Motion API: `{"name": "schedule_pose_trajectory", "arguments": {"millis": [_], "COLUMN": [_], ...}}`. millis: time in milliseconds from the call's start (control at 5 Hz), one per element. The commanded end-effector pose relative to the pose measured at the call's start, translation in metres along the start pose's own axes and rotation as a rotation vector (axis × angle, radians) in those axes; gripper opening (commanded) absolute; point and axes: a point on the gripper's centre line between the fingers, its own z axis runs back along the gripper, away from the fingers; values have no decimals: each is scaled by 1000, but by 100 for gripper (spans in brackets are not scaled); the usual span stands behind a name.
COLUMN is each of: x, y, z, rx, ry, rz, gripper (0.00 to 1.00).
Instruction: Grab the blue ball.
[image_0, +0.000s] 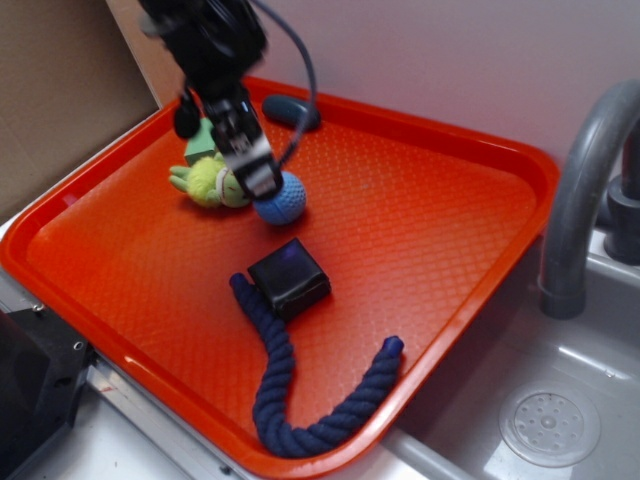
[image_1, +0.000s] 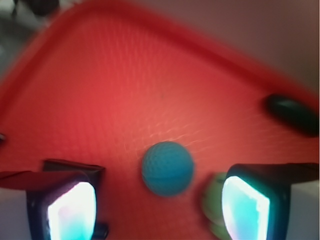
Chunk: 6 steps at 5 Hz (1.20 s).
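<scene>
On the orange tray (image_0: 450, 230), toward its far left part, the blue ball (image_0: 281, 200) rests on the textured floor, just beside the green plush toy (image_0: 210, 181) on that toy's right. The gripper (image_0: 255, 180) hangs over the gap between ball and toy, its dark fingers still well above the ball. From the exterior view alone the spread of the jaws cannot be read, since the arm covers them. The wrist view settles it: the gripper (image_1: 160, 210) is spread wide, one glowing pad (image_1: 72, 212) on each side, and the ball (image_1: 167, 168) lies in the gap between them, nearer the far end, untouched by either pad. The plush toy (image_1: 214, 202) peeks out beside the right-hand pad there. Only the exterior view shows the black cube (image_0: 290, 277) nearer than the ball, with the navy rope (image_0: 300, 400) curling in front of it, and the dark oval pebble (image_0: 291, 111) at the tray's far rim, which the wrist view shows only as a blurred dark shape (image_1: 291, 113).
</scene>
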Motion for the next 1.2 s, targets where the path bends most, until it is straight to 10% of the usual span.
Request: {"name": "schedule_pose_trajectory", "arguments": {"millis": [0, 400, 1000], "x": [-2, -2, -2], "y": [11, 5, 9], "z": [-41, -40, -39], "rx": [75, 60, 13], "ry": [43, 29, 24], "rz": [-53, -86, -31], "gripper": [100, 0, 0]}}
